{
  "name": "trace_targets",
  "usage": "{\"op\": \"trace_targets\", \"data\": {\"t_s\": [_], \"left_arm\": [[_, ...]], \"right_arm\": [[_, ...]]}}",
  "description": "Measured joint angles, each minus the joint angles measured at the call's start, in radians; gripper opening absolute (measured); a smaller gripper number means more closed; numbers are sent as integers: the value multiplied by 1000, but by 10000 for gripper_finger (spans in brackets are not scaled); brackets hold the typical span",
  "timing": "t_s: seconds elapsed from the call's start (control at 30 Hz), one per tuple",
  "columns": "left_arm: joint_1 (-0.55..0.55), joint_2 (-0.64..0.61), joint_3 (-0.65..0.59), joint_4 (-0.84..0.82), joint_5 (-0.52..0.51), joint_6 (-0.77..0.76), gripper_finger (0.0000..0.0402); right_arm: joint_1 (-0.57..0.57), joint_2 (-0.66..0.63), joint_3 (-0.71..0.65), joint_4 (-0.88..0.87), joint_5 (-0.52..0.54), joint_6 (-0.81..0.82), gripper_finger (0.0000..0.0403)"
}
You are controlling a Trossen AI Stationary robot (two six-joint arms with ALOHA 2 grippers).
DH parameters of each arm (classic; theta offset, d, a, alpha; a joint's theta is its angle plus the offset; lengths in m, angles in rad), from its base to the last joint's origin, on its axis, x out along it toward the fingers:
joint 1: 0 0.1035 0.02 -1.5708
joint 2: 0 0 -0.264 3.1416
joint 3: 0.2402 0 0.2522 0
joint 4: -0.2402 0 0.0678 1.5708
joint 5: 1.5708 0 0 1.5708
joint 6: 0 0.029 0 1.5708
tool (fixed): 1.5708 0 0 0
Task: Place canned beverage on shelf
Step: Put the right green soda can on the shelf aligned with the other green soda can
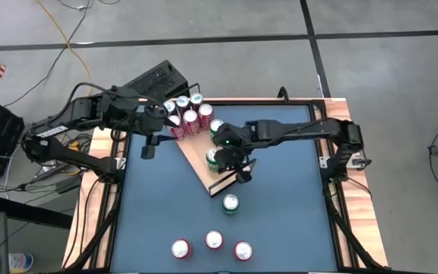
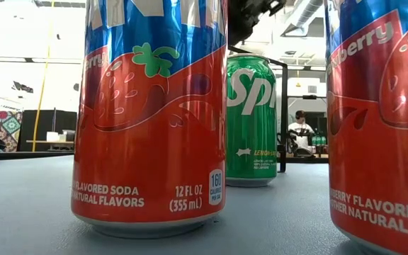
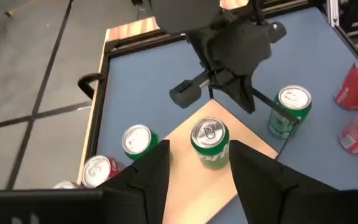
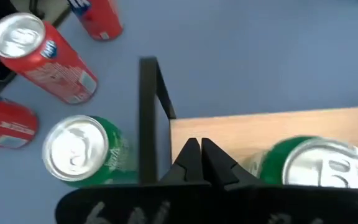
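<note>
Hovering over the near end of the shelf (image 1: pixel 204 156), the right gripper (image 1: pixel 243 169) has its two fingers pressed together with nothing between them, just beside a green can (image 1: pixel 214 157) that stands upright on the board close to the black rail (image 4: pixel 146 118). The left gripper (image 1: pixel 147 146) hangs above the blue table (image 1: pixel 280 221) beside the shelf's far end, where a cluster of red cans (image 1: pixel 188 118) stands; its fingers (image 3: pixel 149 171) are parted and hold nothing, and the green can shows between them only farther off. Another green can (image 1: pixel 230 202) waits on the table just off the shelf's near corner, and three red cans (image 1: pixel 213 245) stand in a row well apart from it. The step in hand looks like pushing a can just set down farther along the shelf, though the overhead view is too crowded there to be sure. To do it well, the right arm should come down on the rail side of the can before pushing, so its closed fingers do not clip the can's rim or nudge it toward the rail. The next pick, likely the loose green can, calls for opening wide first, coming down square around its body, and gripping below the rim so it stays upright.
</note>
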State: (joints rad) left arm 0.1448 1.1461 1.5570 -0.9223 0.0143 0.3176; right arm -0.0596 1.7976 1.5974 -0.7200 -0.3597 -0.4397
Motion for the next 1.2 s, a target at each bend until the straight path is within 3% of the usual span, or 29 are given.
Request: {"op": "trace_targets", "data": {"t_s": [0.3,0.83,1.2], "left_arm": [[0,0,-8,-12,7,-51,146],[0,2,-8,-14,26,-139,146],[-36,13,-213,50,25,-233,146]], "right_arm": [[-28,23,0,-1,98,-55,0],[-66,24,0,94,129,-51,0],[-90,46,2,160,128,-35,0]]}}
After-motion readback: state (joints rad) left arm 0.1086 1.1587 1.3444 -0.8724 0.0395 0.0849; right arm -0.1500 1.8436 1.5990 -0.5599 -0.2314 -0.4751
